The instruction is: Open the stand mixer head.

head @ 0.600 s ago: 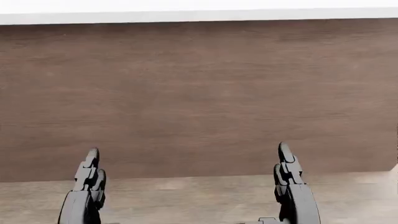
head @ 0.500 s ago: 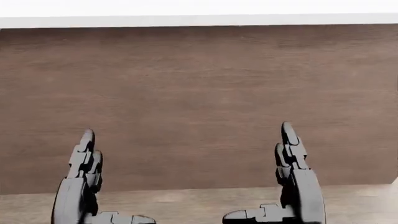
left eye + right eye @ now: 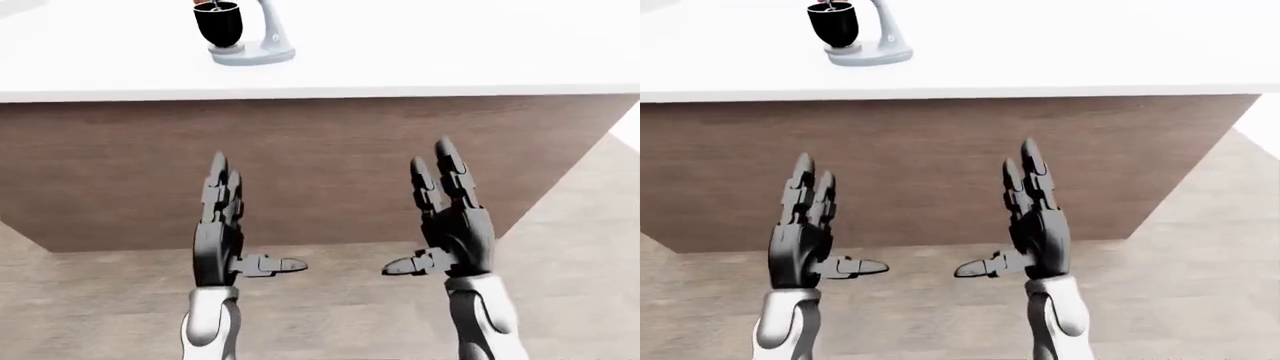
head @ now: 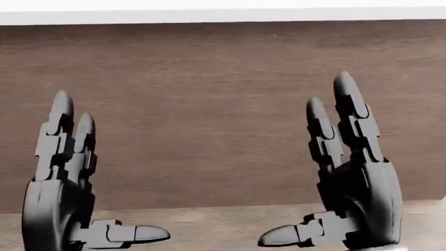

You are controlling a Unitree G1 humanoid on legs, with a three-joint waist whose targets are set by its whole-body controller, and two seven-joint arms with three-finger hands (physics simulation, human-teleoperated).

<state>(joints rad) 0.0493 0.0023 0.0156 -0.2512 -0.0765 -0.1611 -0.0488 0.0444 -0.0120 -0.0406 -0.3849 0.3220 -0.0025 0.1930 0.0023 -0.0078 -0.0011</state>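
I am holding my left hand point(image 3: 222, 232) and right hand point(image 3: 452, 225) spread and empty before the wooden counter front point(image 3: 330, 142), the stand mixer point(image 3: 240, 34) sitting well apart at the eye views' top left: closing in leftward seems wise before reaching.

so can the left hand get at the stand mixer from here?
Probably not yet. The left hand hangs open below the counter edge, against the wood side panel. The stand mixer sits well up the white top. Nothing blocks it, but the robot likely must step closer.
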